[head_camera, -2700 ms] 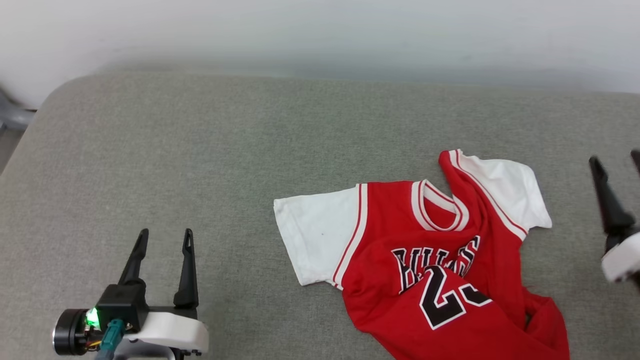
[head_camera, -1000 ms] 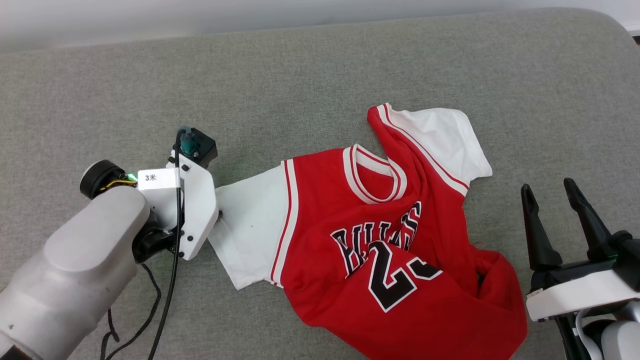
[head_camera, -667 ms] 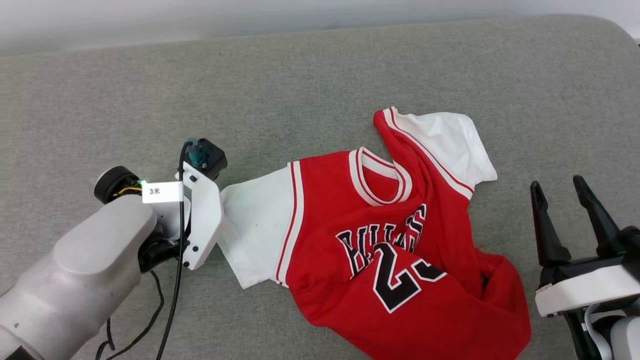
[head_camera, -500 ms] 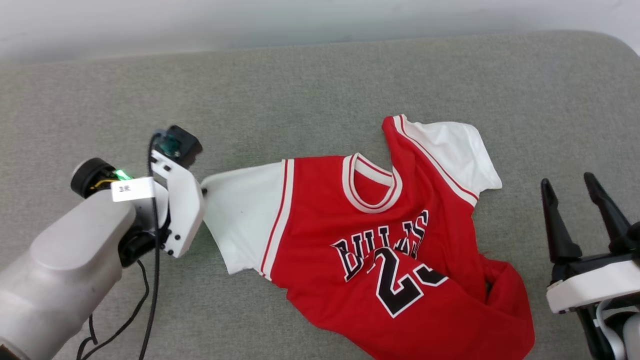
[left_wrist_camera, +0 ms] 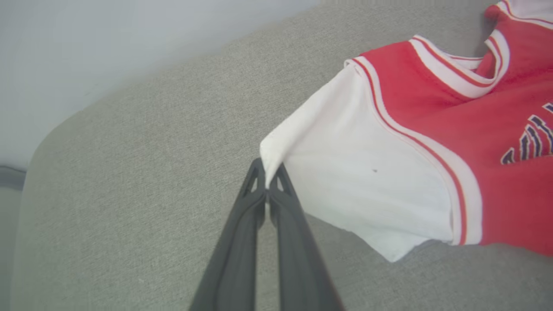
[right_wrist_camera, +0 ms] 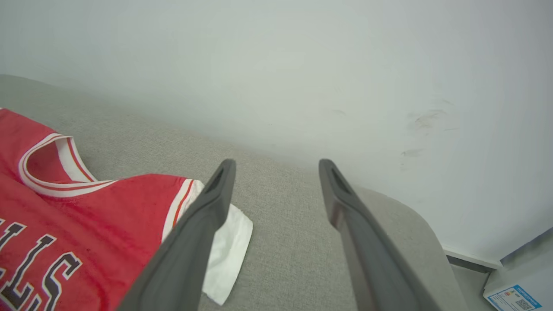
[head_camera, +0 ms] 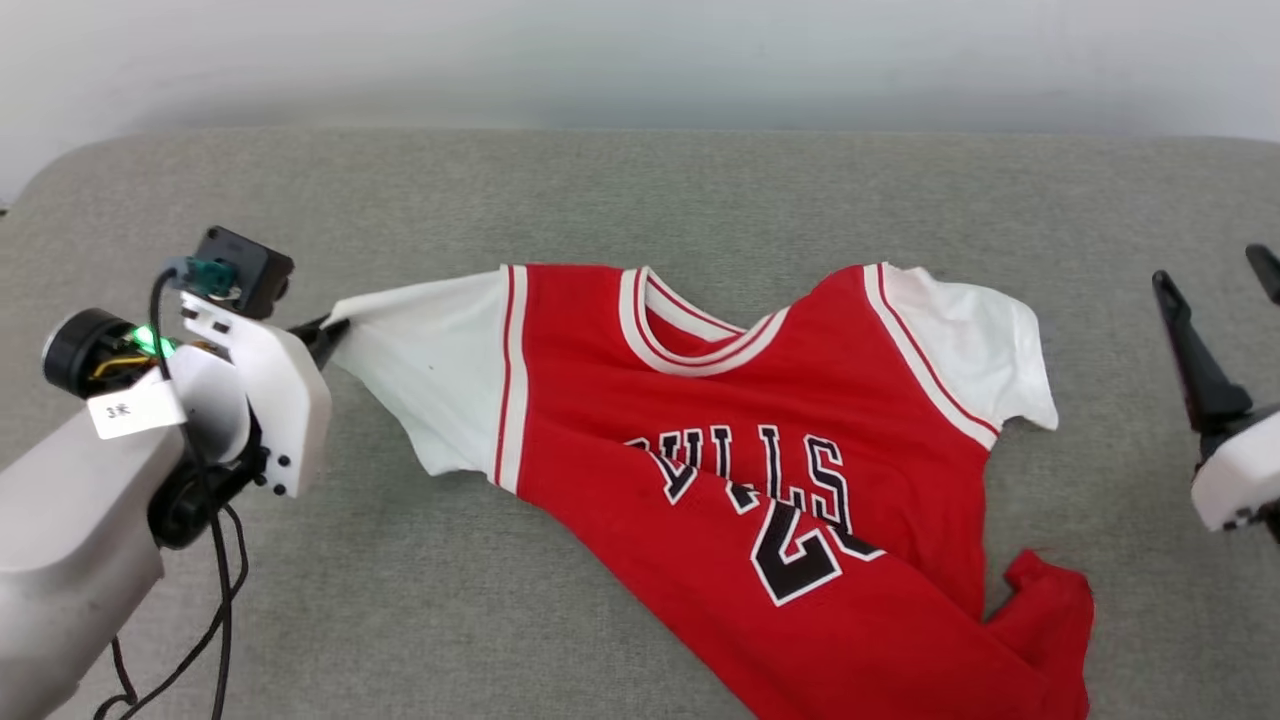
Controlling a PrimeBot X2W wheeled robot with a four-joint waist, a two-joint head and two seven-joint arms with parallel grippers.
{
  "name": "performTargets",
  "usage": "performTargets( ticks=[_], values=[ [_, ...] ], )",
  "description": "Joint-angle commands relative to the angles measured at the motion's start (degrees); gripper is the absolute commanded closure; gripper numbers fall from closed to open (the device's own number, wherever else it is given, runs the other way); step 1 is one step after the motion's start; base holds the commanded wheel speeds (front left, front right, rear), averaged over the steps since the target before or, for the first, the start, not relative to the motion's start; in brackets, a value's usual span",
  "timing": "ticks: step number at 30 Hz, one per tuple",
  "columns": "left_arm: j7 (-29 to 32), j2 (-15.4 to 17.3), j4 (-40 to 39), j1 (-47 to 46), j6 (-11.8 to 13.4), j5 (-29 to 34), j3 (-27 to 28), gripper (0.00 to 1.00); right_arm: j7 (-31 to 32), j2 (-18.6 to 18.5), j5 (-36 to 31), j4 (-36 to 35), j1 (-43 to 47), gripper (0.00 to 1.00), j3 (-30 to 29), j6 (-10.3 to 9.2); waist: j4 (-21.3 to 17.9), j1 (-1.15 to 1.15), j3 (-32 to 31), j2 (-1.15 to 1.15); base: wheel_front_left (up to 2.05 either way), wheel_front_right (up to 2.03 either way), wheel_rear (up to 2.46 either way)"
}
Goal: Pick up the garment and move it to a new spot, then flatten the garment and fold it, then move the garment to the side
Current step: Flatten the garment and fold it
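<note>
Plainly, from the head view, the shirt [head_camera: 760, 420] lies face up across the middle and right of the grey surface [head_camera: 600, 190]. It looks light, soft and limp, so I judge it will drape and stretch rather than keep a shape; hems, sleeve ends and shoulders are the places to pinch. The left tool [head_camera: 328, 328] is closed on the end of the white sleeve [head_camera: 420, 370], which is pulled taut into a point. The right tool [head_camera: 1205, 265] stands open, apart from the cloth. Black letters read "ULLS" after a creased first letter, above a "2" and a second digit lost in a fold. A white tag [head_camera: 125, 410] on the left arm shows a "3" and a small character.

From the left wrist view, the left tool [left_wrist_camera: 268, 175] nips the sleeve corner between its closed tips. It holds only a small bite of cloth, so the cloth could slip.

From the right wrist view, the right tool [right_wrist_camera: 277, 163] gapes empty near the other sleeve [right_wrist_camera: 233, 242]. "LLS" shows on the chest, and a blue-and-white sticker [right_wrist_camera: 516, 300] is too small to read.
</note>
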Motion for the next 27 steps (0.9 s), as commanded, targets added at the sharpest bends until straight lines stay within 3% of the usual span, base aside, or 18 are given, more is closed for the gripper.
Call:
performTargets(
  ticks=[1, 5, 9, 15, 21, 27],
  values=[
    [-0.70, 1.16, -1.53, 0.65, 1.27, -0.46, 1.08, 1.00, 2.83, -2.86, 1.35, 0.86, -3.11, 0.00, 1.93, -0.05, 1.60, 0.00, 0.64, 0.00, 0.00, 0.00, 0.00],
    [-1.84, 3.02, -4.05, 0.49, 3.41, -0.43, 2.57, 1.00, 9.27, -8.25, 4.21, 1.91, -7.90, 0.00, 6.73, -0.05, 3.51, 0.00, 2.24, 0.00, 0.00, 0.00, 0.00],
    [-2.78, 3.89, -5.63, 0.44, 4.70, -0.47, 3.32, 1.00, 14.79, -11.16, 7.43, 2.81, -11.68, 0.00, 10.47, -0.05, 4.77, 0.00, 3.88, 0.00, 0.00, 0.00, 0.00],
    [-3.83, 4.22, -8.59, -0.87, 5.77, 0.26, 4.15, 1.00, 30.04, -16.00, 14.72, 6.83, -20.19, 0.00, 19.26, -0.06, 7.09, 0.00, 8.01, 0.00, 0.00, 0.00, 0.00],
    [-4.96, 3.46, -10.83, -2.61, 6.65, 1.47, 4.49, 1.00, 43.99, -18.06, 19.72, 10.82, -28.56, 0.00, 25.92, -0.06, 9.02, 0.00, 12.37, 0.00, 0.00, 0.00, 0.00],
    [-6.27, 2.39, -12.15, -4.41, 6.72, 2.48, 4.81, 1.00, 49.08, -17.83, 19.61, 15.60, -34.59, 0.00, 30.57, -0.06, 10.34, 0.00, 16.26, 0.00, 0.00, 0.00, 0.00]
  ],
)
